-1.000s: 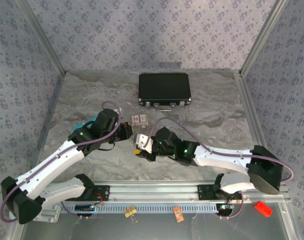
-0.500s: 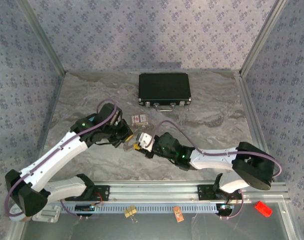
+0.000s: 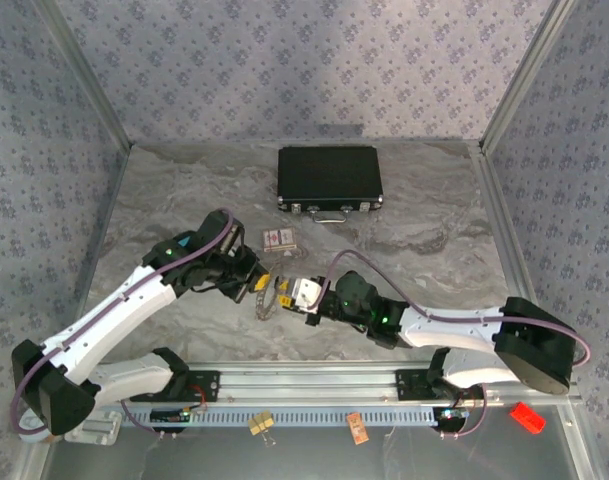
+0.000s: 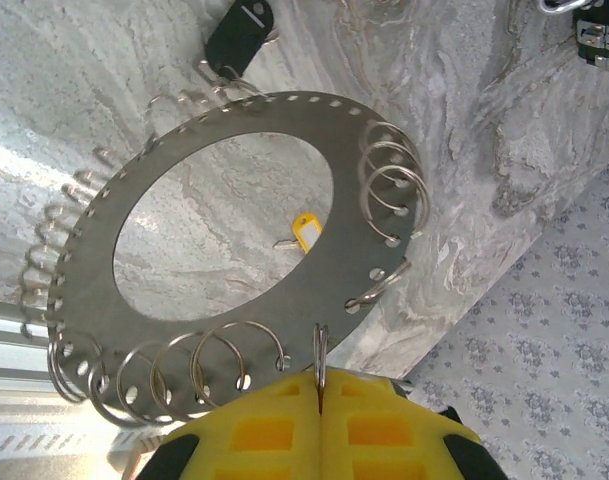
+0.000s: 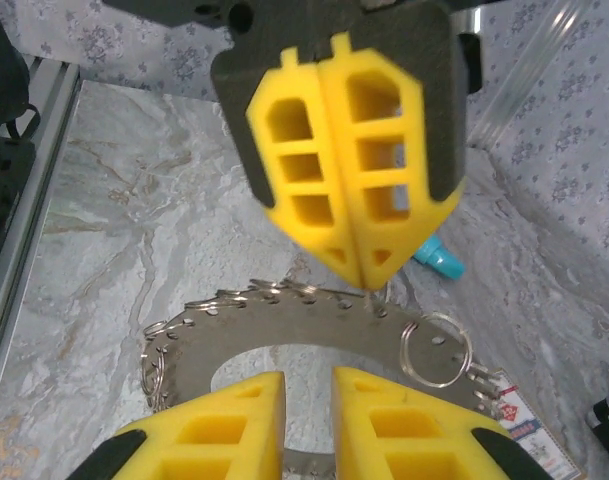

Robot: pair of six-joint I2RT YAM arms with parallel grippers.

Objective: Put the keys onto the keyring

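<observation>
A flat grey ring plate (image 4: pixel 224 130) with many holes carries several thin silvery split rings. My left gripper (image 4: pixel 321 378) is shut on one of these, a keyring (image 4: pixel 320 345) at the plate's rim, and holds the plate off the table (image 3: pixel 267 298). Through the plate's hole a key with a yellow tag (image 4: pixel 302 232) lies on the table. A key with a black tag (image 4: pixel 239 30) lies beyond the plate. My right gripper (image 5: pixel 309 420) faces the plate's opposite rim, open by a narrow gap with nothing held. The left fingers (image 5: pixel 359 180) show across from it.
A black case (image 3: pixel 330 178) sits at the back and a red-and-white card box (image 3: pixel 278 238) lies just behind the grippers. A teal object (image 5: pixel 439 258) lies near the left arm. A binder clip (image 3: pixel 261 424) and small items rest on the front rail.
The left gripper has come nearer and lower with the plate. The right gripper has drawn back to the right and its jaws have narrowed after opening wider.
</observation>
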